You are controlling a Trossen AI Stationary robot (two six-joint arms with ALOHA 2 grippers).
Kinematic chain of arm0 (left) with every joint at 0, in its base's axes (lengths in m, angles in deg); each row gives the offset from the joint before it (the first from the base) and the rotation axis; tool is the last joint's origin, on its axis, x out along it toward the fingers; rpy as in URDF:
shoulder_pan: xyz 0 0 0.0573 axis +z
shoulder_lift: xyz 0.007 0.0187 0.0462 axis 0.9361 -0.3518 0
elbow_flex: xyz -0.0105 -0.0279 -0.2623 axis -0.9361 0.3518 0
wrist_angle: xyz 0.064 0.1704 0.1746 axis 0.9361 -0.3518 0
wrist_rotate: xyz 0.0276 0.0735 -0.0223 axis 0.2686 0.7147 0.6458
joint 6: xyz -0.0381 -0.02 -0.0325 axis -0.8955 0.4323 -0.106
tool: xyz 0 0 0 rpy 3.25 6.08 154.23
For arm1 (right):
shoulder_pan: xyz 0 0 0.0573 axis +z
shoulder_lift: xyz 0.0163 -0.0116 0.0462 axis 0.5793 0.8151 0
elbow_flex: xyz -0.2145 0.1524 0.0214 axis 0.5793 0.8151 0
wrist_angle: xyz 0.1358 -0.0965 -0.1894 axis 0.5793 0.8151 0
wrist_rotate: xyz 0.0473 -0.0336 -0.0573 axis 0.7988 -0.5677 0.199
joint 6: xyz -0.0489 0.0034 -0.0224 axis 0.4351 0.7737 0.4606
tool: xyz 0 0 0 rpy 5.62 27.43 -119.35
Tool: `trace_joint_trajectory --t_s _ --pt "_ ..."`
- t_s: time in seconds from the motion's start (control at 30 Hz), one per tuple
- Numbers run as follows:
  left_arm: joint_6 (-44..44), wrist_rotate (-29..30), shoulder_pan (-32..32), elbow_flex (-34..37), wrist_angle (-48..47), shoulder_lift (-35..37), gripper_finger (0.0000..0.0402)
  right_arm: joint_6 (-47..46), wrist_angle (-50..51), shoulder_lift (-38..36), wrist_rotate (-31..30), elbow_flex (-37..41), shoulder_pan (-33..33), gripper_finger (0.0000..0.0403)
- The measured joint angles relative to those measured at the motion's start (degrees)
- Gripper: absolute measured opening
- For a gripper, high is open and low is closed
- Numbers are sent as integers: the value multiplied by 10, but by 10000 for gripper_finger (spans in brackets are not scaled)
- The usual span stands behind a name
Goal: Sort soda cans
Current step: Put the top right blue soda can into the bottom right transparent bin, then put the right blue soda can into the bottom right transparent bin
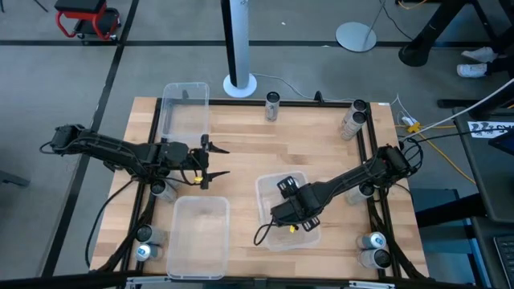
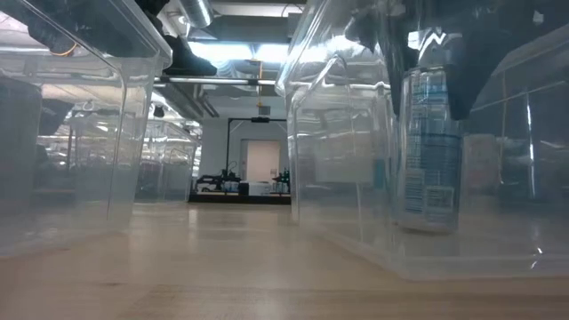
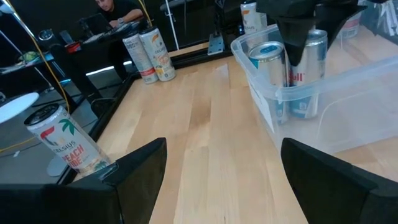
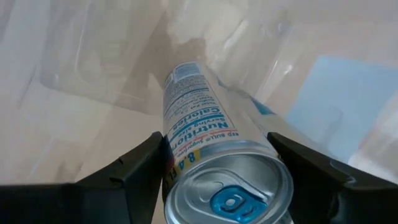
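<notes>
While the right fingers (image 4: 134, 171) reach down into the middle bin (image 1: 261, 193), we see them clenched on an upright silver can (image 4: 199, 124), one finger against each side, its blue tab facing the wrist. A second can (image 3: 268, 62) of the same kind stands in that bin just beside them, so we count two cans inside it.

Out on the desk (image 1: 241, 144) we count eight more: one (image 1: 273, 104) at the far edge, well beyond both pairs of fingers; two (image 1: 353, 120) at the far right corner; two (image 1: 375, 249) at the near right corner; two (image 1: 144, 243) at the near left corner; and one (image 1: 161, 189) just behind the left fingers, under that arm. A ninth sits beneath the right arm.

We count three clear bins. The other two are a far one (image 1: 185, 112) and a near one (image 1: 201, 241), to either side of the left fingers (image 3: 140, 168). Those hang released, spread wide over bare wood with nothing between them, pointing toward the middle bin.

A person (image 3: 118, 12) sits beyond the desk.
</notes>
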Motion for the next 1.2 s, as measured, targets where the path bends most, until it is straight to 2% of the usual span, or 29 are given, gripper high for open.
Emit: trace_joint_trajectory --t_s 0.3,0.67,0.8,1.2 --pt "0 0 0 0 -10 0 306 -28 4 0 3 0 -5 272" --pt "0 0 0 0 -9 0 306 -34 14 0 22 -7 -5 346" --pt "0 0 0 0 -9 0 306 -4 40 -1 34 -37 -5 351" --pt "0 0 0 0 -10 0 306 -4 170 -2 21 -186 1 351"
